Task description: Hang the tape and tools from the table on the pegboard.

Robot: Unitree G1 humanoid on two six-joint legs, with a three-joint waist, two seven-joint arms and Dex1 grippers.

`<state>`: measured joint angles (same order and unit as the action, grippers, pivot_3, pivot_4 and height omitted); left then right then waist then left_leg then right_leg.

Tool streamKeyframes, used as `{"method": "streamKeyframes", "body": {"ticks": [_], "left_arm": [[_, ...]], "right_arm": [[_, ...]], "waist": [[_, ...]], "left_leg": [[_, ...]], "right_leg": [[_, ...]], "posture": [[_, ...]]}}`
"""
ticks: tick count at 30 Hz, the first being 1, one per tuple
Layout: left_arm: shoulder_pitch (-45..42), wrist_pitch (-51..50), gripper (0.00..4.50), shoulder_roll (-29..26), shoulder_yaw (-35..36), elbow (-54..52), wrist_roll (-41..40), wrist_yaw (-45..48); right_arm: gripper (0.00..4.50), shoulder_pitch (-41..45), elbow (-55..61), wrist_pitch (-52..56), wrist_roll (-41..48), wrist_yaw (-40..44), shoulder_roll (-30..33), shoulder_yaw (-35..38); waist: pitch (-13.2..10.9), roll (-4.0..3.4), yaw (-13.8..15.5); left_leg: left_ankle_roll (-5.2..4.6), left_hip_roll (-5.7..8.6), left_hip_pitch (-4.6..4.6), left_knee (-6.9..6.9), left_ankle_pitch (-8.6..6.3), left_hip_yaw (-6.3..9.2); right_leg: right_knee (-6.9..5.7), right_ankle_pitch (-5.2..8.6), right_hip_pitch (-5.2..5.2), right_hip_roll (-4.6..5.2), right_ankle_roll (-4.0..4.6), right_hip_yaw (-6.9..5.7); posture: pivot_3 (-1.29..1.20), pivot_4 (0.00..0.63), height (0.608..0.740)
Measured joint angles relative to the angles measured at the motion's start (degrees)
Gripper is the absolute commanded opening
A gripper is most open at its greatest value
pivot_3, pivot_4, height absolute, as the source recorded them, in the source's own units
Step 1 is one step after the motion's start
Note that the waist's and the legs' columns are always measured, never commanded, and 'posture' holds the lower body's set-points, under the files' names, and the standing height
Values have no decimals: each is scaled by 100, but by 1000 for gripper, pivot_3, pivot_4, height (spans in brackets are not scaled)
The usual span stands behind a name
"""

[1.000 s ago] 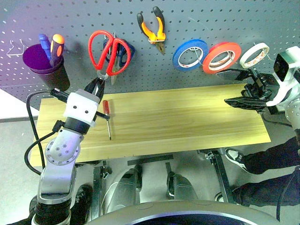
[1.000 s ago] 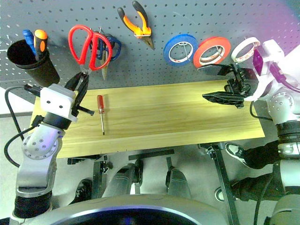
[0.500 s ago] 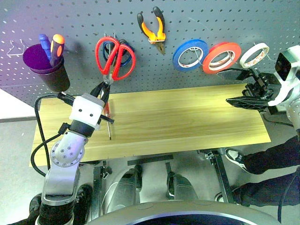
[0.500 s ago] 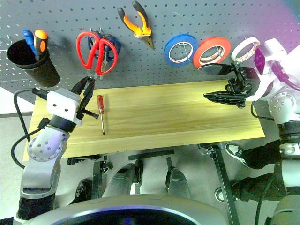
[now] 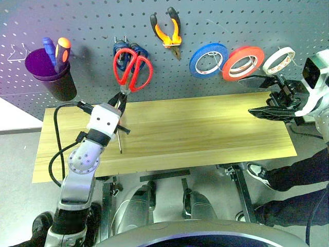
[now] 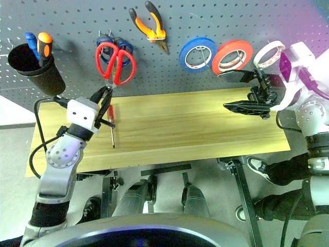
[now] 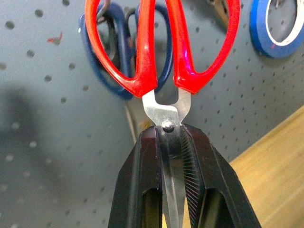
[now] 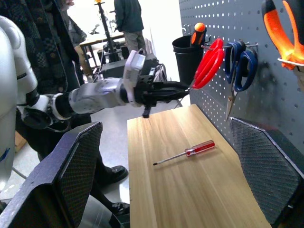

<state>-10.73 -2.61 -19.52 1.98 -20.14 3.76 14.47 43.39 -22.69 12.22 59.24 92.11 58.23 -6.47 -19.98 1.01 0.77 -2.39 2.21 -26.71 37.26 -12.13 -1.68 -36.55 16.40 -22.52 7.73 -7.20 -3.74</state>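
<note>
Against the pegboard (image 5: 77,20), red-handled scissors (image 5: 132,69) upright, blades clenched in the left claw (image 5: 120,99).

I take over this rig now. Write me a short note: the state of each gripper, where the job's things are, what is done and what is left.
Left gripper: shut on the red scissors' blades, handles up at the pegboard in front of the blue scissors.
Right gripper: open, holding nothing, above the table's right end.
Done: pliers and white tape hang on the pegboard.
Left: get the red scissors onto a hook and release them; then hang the screwdriver, lying on the table.
</note>
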Motion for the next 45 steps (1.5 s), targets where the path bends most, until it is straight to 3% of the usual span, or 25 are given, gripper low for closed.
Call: {"method": "streamKeyframes", "body": {"ticks": [14,30,31,41,45], "left_arm": [[-627,767,249,28,-20,1342,74,-179],[-732,810,249,56,81,1592,74,-296],[-738,800,986,77,86,1599,71,-325],[-755,706,4382,160,111,1679,48,-364],[-643,654,4449,161,93,1649,-81,-180]], "right_arm": [[4500,-200,236,88,68,0,128,0],[4500,-198,240,124,49,0,132,0],[4500,-198,240,123,47,0,132,0],[4500,-162,222,128,2,0,132,0],[4500,-119,211,131,-4,0,131,0]], "waist": [[0,0,-1],[0,0,-1],[0,0,-1],[0,0,-2],[0,0,-6]], "left_leg": [[0,0,7,32,0,-3],[0,-1,4,45,-2,-3],[0,-1,4,46,-2,-3],[2,-1,2,45,-4,-3],[1,-1,3,44,-3,-3]], "right_leg": [[-52,0,-6,9,0,-1],[-56,0,-5,12,0,-1],[-56,0,-5,13,0,-1],[-55,0,-8,13,0,-1],[-55,0,-8,14,0,-1]], "posture": [[-42,311,740],[-40,314,740],[-37,315,740],[-38,314,740],[-41,317,740]]}}
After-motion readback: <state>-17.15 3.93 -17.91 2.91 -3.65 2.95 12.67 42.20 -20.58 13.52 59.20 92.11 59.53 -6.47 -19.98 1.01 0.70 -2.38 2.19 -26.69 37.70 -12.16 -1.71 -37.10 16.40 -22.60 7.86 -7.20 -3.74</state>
